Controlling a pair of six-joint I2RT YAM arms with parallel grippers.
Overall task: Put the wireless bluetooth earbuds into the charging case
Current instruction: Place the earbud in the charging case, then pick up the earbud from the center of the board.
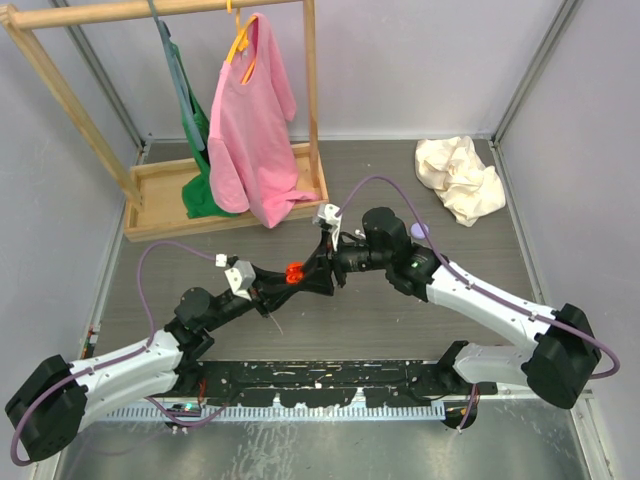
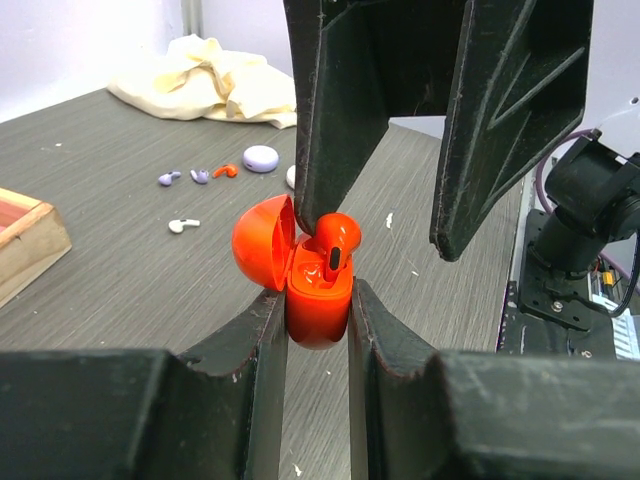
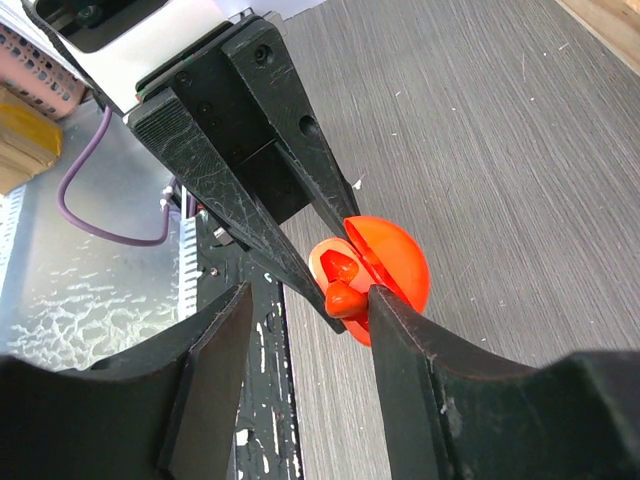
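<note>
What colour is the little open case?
The case is orange-red, clearest in the left wrist view.

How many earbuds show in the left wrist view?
5. Lilac earbuds, red earbud, white earbud loose on the table; second red earbud at the open case. Others may be hidden.

5 earbuds (image 2: 338, 240), 3 cases (image 2: 318, 300)

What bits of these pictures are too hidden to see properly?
- Top view: red case is a tiny blob; red earbud too small to see.
- Left wrist view: white round thing half hidden behind the right claw.
- Right wrist view: part of the case hidden behind the left claw.
</note>
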